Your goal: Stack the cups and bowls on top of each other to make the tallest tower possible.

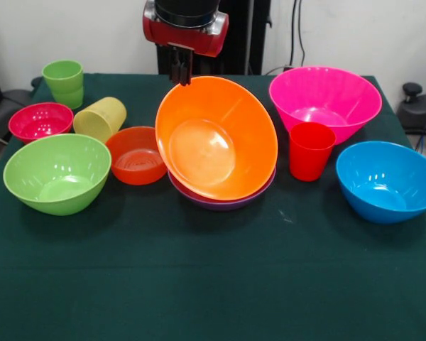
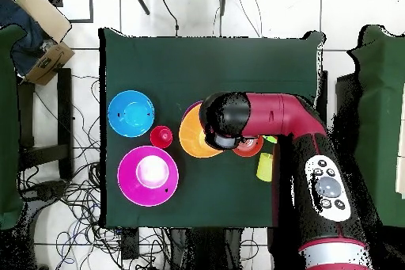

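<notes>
Orange bowl tilted in purple bowl, other bowls, cups apart

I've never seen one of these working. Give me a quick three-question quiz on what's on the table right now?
1. True or false: the orange bowl sits tilted in the purple bowl.
2. Which cup lies on its side? A green B yellow C red
3. What stands between the pink bowl and the blue bowl?

Key:
1. True; the pincer is at its far rim.
2. B, the yellow cup.
3. The red cup.
</notes>
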{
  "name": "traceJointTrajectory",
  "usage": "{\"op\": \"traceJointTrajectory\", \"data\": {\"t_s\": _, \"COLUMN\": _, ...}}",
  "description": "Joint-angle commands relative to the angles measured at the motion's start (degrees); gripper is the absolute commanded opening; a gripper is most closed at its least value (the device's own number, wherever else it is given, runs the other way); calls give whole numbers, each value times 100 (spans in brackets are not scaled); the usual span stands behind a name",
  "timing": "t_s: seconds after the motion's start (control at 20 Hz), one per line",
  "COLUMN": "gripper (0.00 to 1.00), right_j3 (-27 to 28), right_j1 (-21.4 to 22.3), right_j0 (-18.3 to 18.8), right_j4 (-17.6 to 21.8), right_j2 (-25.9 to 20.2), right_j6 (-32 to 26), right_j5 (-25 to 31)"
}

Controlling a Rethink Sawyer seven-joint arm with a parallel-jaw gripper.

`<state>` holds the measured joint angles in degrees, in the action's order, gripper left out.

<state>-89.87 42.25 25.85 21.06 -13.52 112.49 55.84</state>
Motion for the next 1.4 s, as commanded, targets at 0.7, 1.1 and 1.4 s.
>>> {"op": "traceJointTrajectory", "data": {"t_s": 0.7, "gripper": 0, "right_j3": 52, "right_j1": -121, "right_j0": -13, "right_j4": 449, "right_j2": -401, "right_j6": -1098, "right_j5": 342}}
{"op": "traceJointTrajectory", "data": {"t_s": 1.1, "gripper": 0, "right_j3": 38, "right_j1": -60, "right_j0": -40, "right_j4": 475, "right_j2": -432, "right_j6": -1134, "right_j5": 324}}
{"op": "traceJointTrajectory", "data": {"t_s": 1.4, "gripper": 0, "right_j3": 143, "right_j1": -131, "right_j0": -81, "right_j4": 425, "right_j2": -374, "right_j6": -907, "right_j5": 427}}
